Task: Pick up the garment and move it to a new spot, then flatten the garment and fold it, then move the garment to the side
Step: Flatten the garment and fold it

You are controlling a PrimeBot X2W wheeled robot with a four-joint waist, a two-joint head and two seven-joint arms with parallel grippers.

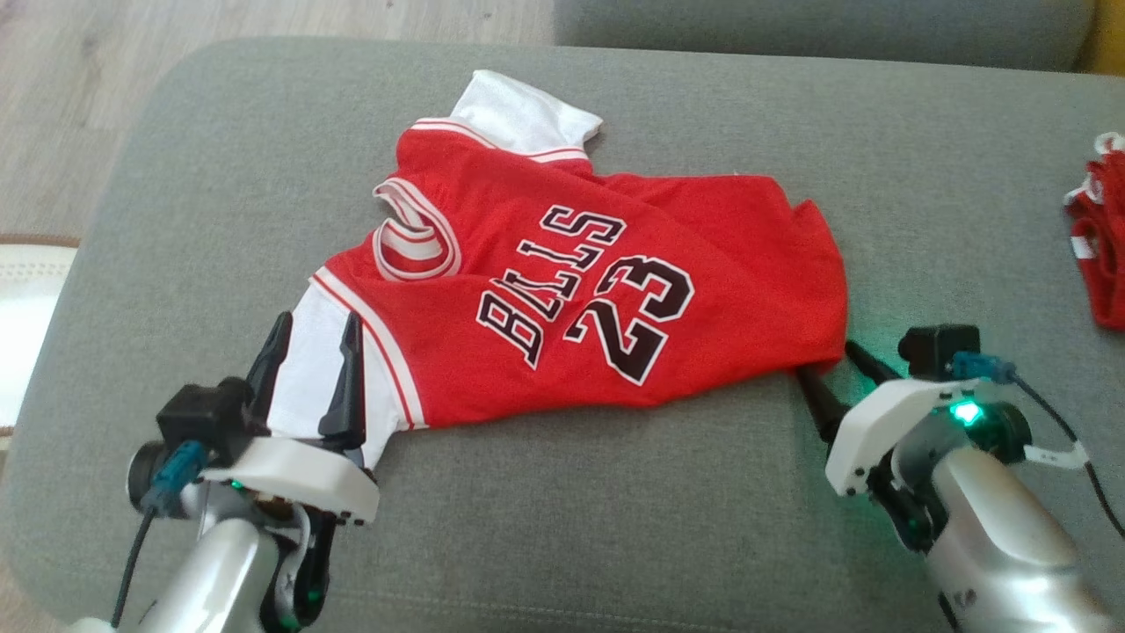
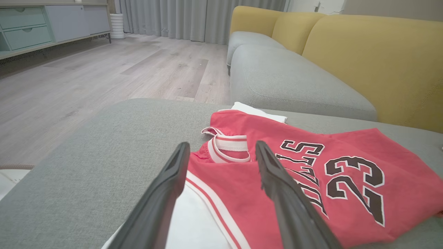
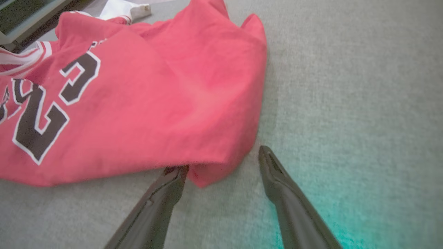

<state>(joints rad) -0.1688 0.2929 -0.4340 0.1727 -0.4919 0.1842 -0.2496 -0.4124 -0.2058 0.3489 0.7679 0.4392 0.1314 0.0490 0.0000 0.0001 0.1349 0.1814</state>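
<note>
garment [image 1: 571,290]: on grey cushion [image 1: 615,527] | left claw [image 1: 318,318]: spread | right claw [image 1: 824,358]: spread

Head view overhead, wrist views low, close, sharing garment [image 1: 747,264]

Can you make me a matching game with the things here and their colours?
Things:
1. jersey
2. sleeve
3. cushion
4. sofa back

Colours:
A. yellow
B. grey
C. red
D. white

Pairs: 1-C, 2-D, 3-B, 4-A
</note>
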